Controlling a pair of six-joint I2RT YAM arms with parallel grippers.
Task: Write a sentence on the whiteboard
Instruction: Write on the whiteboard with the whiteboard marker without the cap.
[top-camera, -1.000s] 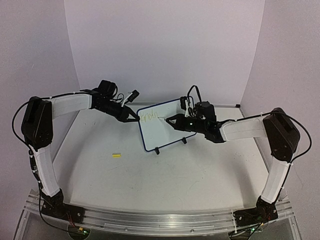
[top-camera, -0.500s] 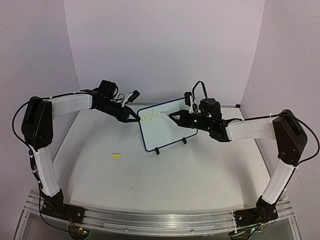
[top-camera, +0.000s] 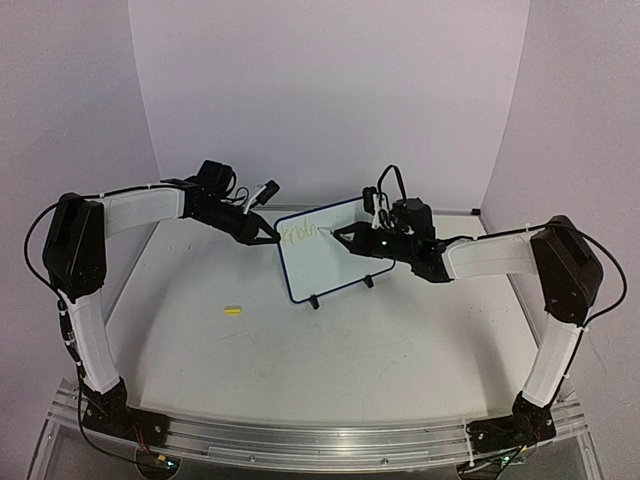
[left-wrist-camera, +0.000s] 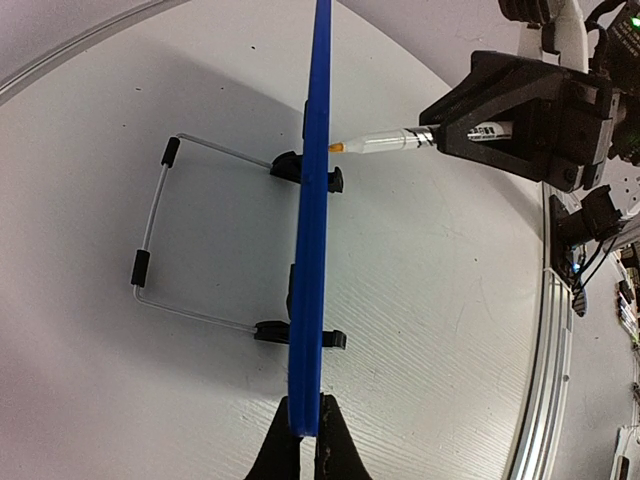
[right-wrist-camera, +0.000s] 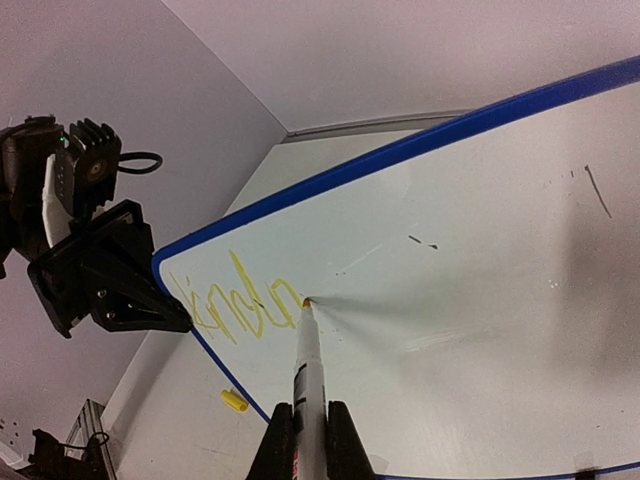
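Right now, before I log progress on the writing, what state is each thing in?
whiteboard: upright on its stand
sentence: begun, one yellow word so far
marker: uncapped, tip touching the whiteboard
cap: off, lying on the table
left gripper: shut on the whiteboard's edge
right gripper: shut on the marker

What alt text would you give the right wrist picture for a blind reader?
The right hand holds a marker, its tip on the whiteboard at the end of yellow handwriting. The left hand pinches the board's edge; a small yellow piece lies on the table.
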